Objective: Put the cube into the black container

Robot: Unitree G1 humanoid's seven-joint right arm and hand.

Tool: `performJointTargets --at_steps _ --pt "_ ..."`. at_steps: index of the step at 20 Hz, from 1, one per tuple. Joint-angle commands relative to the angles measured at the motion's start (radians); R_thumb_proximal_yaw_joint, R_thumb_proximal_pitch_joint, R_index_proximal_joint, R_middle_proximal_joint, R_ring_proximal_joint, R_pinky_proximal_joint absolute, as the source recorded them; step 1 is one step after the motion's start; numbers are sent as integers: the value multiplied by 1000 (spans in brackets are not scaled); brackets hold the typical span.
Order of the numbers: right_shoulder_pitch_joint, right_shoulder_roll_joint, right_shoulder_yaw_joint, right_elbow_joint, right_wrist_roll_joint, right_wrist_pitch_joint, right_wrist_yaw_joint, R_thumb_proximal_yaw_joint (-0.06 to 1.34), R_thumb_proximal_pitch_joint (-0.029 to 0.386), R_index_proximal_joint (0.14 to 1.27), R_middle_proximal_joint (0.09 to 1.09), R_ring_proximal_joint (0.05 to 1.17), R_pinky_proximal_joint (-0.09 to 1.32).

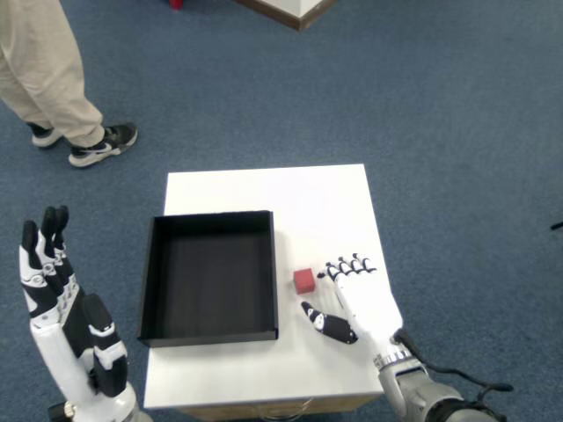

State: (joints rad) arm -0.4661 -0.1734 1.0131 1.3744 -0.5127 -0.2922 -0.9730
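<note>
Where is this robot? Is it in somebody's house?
Probably not a house; more likely an office or lab room. Blue carpet covers the floor, a small white table holds just a black container and red cube, and a person stands nearby.

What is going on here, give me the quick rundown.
A humanoid robot is working at a small white table, trying to get a red cube into the black container. The cube sits on the tabletop just right of the container, not inside it. The right robot hand lies beside the cube with fingers spread, holding nothing. The left robot hand is raised off to the side. The container looks empty, and a person's legs are visible nearby.
</note>
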Motion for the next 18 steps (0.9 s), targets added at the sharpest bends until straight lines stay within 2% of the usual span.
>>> performJointTargets --at_steps 1,9,18 --pt "-55 -9 9 -24 38 0 -20 519 49 554 366 309 237" --pt "-79 -8 52 -28 67 -16 -55 513 27 542 352 303 255" --pt "-97 -7 83 -32 92 -28 -83 568 13 537 340 289 246"
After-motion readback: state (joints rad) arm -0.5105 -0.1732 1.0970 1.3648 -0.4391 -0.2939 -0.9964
